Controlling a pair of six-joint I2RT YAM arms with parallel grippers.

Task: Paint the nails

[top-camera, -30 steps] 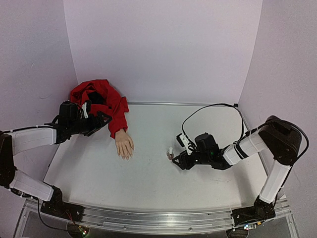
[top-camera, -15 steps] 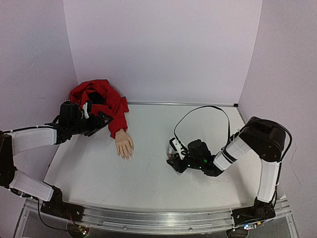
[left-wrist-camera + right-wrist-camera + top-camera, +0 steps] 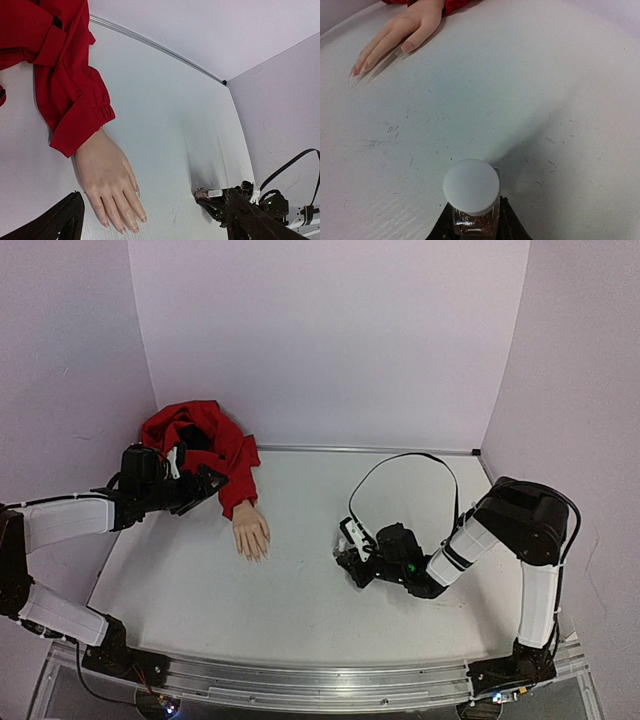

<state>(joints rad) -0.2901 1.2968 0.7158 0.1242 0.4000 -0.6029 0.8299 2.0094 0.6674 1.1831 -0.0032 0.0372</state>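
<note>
Since a second ago the right arm (image 3: 470,530) has shifted only a little to the left over the worktop (image 3: 300,620). The right jaws, then half apart, are now pinching the glass body of the small polish bottle (image 3: 471,186), just under its white cap (image 3: 471,182). The left jaws are spread wide and hold nothing; they hover above the red sleeve (image 3: 205,445). The nails (image 3: 407,46) are at the fingertips of the mannequin hand (image 3: 250,533), which lies palm down on the worktop, left of the bottle and well apart from it, with the fingers pointing toward the near edge. I judge the nails to be hard, smooth and very small, so the brush needs a light and exact touch. The mannequin hand looks light and could slide under a push. If I must steady it, I would press at the wrist, where the sleeve cuff ends, and not on the fingers. The bottle looks small and easy to tip, so I would keep the grip low on the glass. Between bottle and fingertips the worktop is bare. Only the black cable (image 3: 400,465) looping over the right arm could drag.
</note>
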